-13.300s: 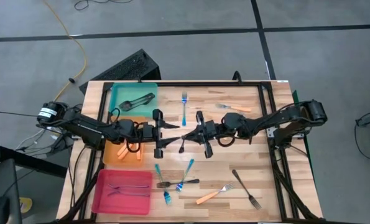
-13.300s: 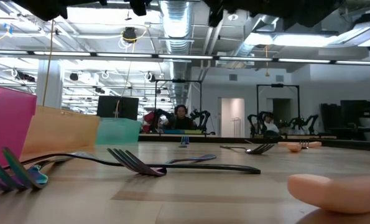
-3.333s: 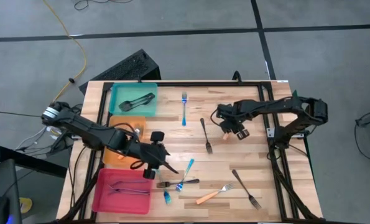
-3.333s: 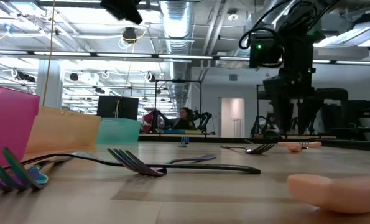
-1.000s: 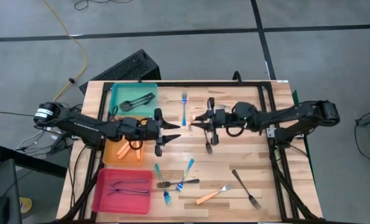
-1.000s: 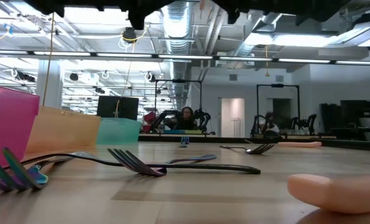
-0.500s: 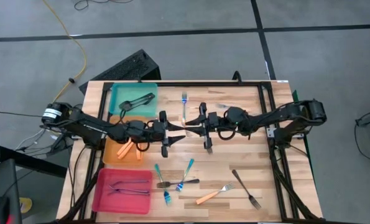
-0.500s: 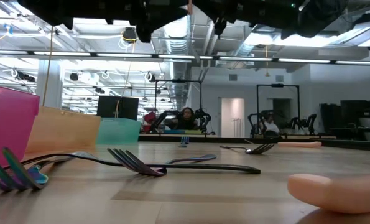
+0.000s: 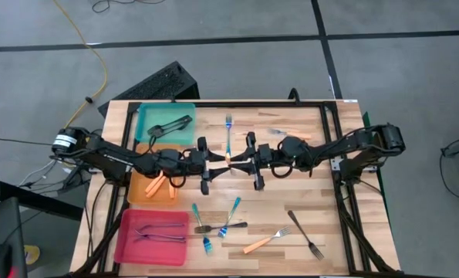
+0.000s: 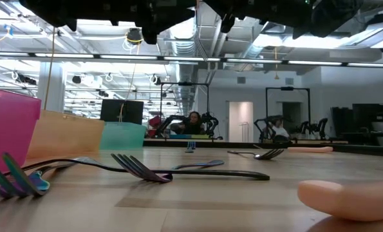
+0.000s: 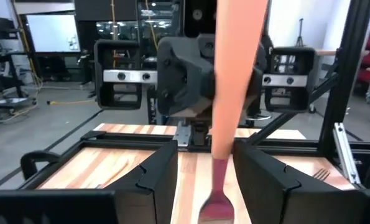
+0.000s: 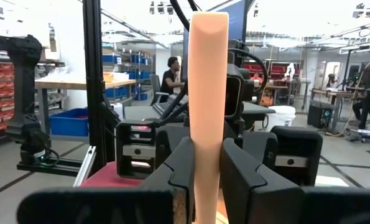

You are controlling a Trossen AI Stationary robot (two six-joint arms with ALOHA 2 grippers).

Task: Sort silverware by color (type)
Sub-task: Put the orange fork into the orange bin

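An orange-handled fork [image 9: 230,158] hangs upright over the middle of the table, between my two grippers, which face each other. My right gripper [image 9: 241,161] is shut on its handle [image 12: 208,81]. My left gripper [image 9: 215,161] is open. Its fingers [image 11: 153,180] stand on either side of the fork's metal neck [image 11: 217,180], and a gap shows beside the neck. More silverware lies on the table: a blue fork [image 9: 228,133], a dark fork [image 9: 258,180], and a mixed cluster [image 9: 217,224] near the front. My right gripper pinches the orange handle [image 12: 207,155] between its two fingers, below the handle's free end [image 12: 209,18]. The fingers come roughly level from the table's right and lie across the handle. The fork stands upright, handle end up and metal end [image 11: 212,205] down, clear of the table.
A teal tray [image 9: 148,116] with dark pieces, an orange tray [image 9: 139,197] with orange forks and a pink tray [image 9: 129,247] with forks line the left side. An orange fork [image 9: 264,242] and a dark fork [image 9: 306,234] lie front right. Another orange fork [image 9: 292,134] lies far right.
The left gripper has closed in on the right one over the table's middle and sunk a little. The left has moved toward the right edge. The right has hardly moved sideways with the fork, rolling slightly. The fork now stands between the left fingers.
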